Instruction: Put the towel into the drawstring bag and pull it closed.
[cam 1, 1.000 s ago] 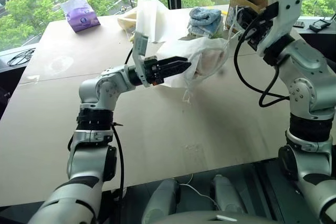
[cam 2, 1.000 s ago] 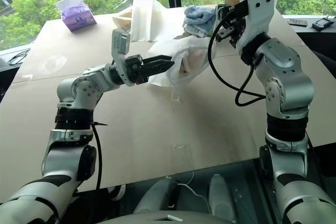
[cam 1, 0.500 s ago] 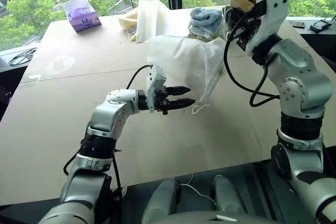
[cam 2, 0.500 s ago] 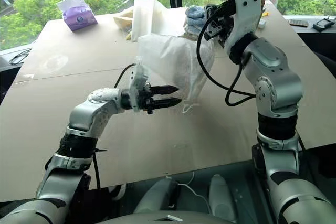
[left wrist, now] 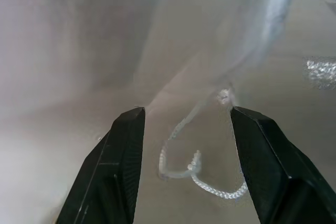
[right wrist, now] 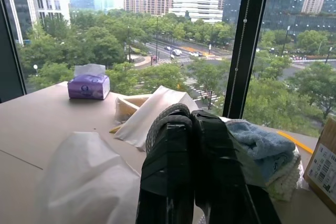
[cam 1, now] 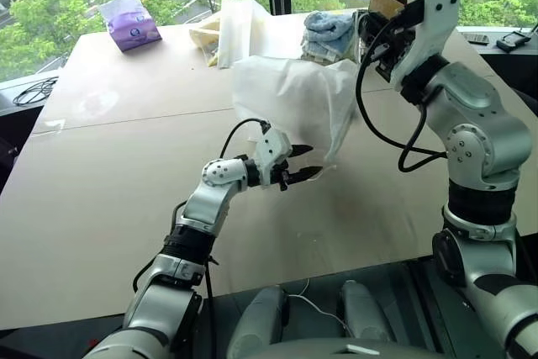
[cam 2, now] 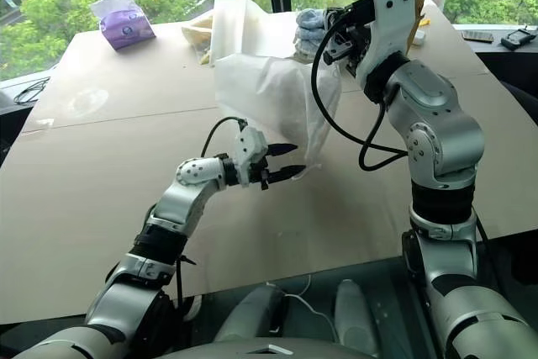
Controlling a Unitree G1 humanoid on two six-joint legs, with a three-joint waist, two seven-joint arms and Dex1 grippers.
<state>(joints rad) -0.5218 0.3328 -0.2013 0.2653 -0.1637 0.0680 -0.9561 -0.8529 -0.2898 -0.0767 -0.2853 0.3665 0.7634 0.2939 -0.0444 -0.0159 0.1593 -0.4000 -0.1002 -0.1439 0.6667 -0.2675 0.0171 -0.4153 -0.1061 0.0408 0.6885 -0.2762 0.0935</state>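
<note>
The drawstring bag (cam 1: 290,98), thin and semi-sheer white, hangs spread out above the table from my raised right gripper (cam 2: 332,29), which is shut on its drawstring cord. In the right wrist view the two fingers (right wrist: 186,145) press together, with the bag (right wrist: 84,182) below them. My left gripper (cam 1: 314,160) is open and held low, just off the bag's lower corner. A thin white cord loop (left wrist: 181,169) hangs from that corner between its fingers (left wrist: 121,150). The towel lies at the table's far edge.
Along the table's far edge by the window sit a purple tissue pack (cam 1: 128,21), a stiff white folded sheet (cam 1: 242,31), light-blue folded towels (cam 1: 328,33) and a cardboard box (cam 1: 393,2). Black cables (cam 1: 32,90) lie off the left side.
My left gripper has dropped from the bag's side to below its lower corner and has rolled. The bag, bunched a second ago, now hangs spread. The right arm edged left.
</note>
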